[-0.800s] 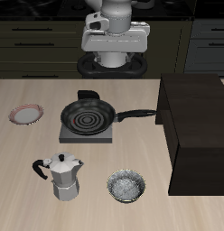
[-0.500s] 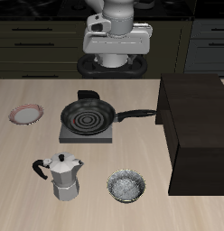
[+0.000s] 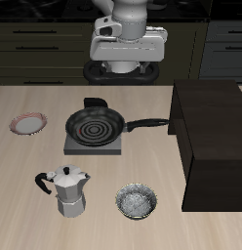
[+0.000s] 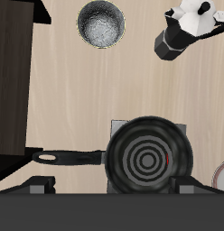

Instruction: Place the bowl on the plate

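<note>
The bowl (image 3: 137, 202), silvery-grey with a speckled inside, sits near the table's front edge beside the dark cabinet; it also shows in the wrist view (image 4: 101, 23). The plate (image 3: 28, 123), pink-rimmed with a white centre, lies farther back at the side of the table away from the cabinet, level with the frying pan; only its edge (image 4: 222, 173) shows in the wrist view. My gripper (image 3: 124, 61) hangs high over the table's back edge, far from both, open and empty. In the wrist view its fingertips (image 4: 42, 185) stand wide apart.
A black frying pan (image 3: 94, 126) sits on a small burner between plate and cabinet, its handle pointing at the cabinet. A moka pot (image 3: 67, 189) stands near the front edge beside the bowl. A tall dark cabinet (image 3: 211, 137) fills one side of the table.
My gripper has shifted very slightly at the back of the table. Nothing on the table has moved.
</note>
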